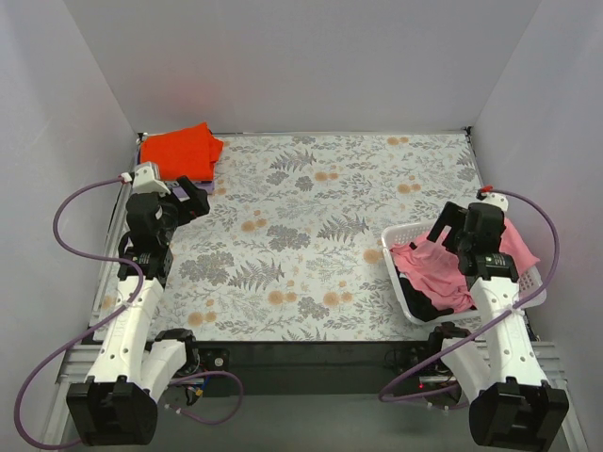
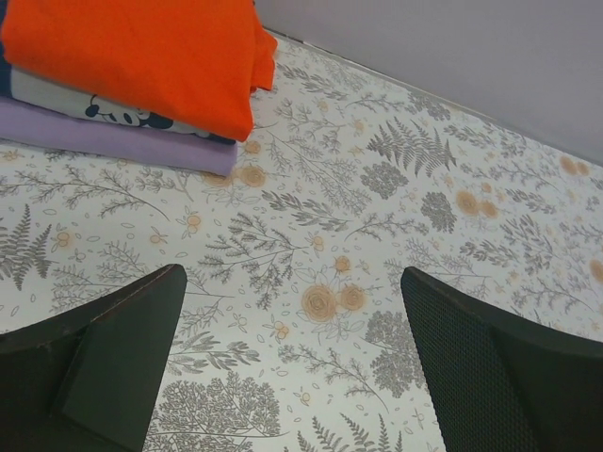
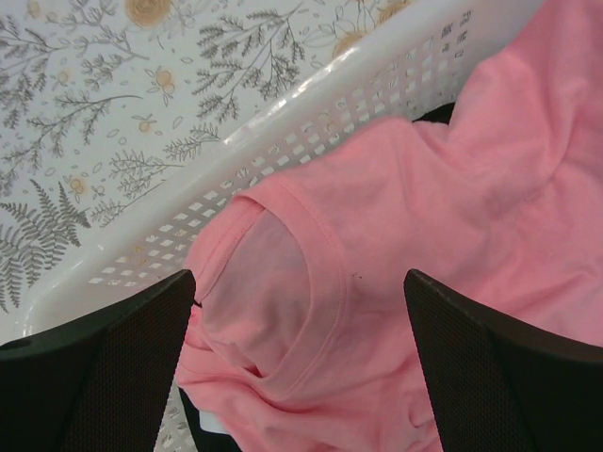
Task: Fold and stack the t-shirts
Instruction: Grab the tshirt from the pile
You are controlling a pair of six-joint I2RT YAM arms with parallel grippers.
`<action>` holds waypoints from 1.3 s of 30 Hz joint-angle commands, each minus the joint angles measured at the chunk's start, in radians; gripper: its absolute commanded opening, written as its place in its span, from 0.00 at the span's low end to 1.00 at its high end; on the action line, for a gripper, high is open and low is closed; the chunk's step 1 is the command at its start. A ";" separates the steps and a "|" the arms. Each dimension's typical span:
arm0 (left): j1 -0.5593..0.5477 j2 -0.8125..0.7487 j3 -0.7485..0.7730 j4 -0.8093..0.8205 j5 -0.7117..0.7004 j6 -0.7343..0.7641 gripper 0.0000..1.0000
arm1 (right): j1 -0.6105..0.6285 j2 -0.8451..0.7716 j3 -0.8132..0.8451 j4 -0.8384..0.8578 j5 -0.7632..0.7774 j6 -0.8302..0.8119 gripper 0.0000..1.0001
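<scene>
Top external view shows where things are: the orange-red t-shirt [image 1: 179, 151] lies folded on top of other shirts in the far left corner of the table [image 1: 311, 235], and the pink t-shirt [image 1: 438, 268] lies crumpled in the white basket [image 1: 396, 243] at the near right. I think the folded ones sit in the corner so the middle can be used for folding, and the pink one is in the basket because it is not folded yet. Left wrist view shows what the top view hides: under the orange-red one lie a white shirt with a dark print [image 2: 57, 94] and a lilac shirt [image 2: 113, 141]. The left end effector [image 2: 292, 275] is wide open over the table near them and holds nothing. Right wrist view shows the right end effector [image 3: 300, 278], also wide open and empty, right over the pink cloth, likely so it can grab it
</scene>
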 commanded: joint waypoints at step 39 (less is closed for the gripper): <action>-0.076 0.016 -0.008 -0.011 -0.097 0.016 0.98 | -0.057 -0.023 0.204 -0.128 0.070 -0.036 0.09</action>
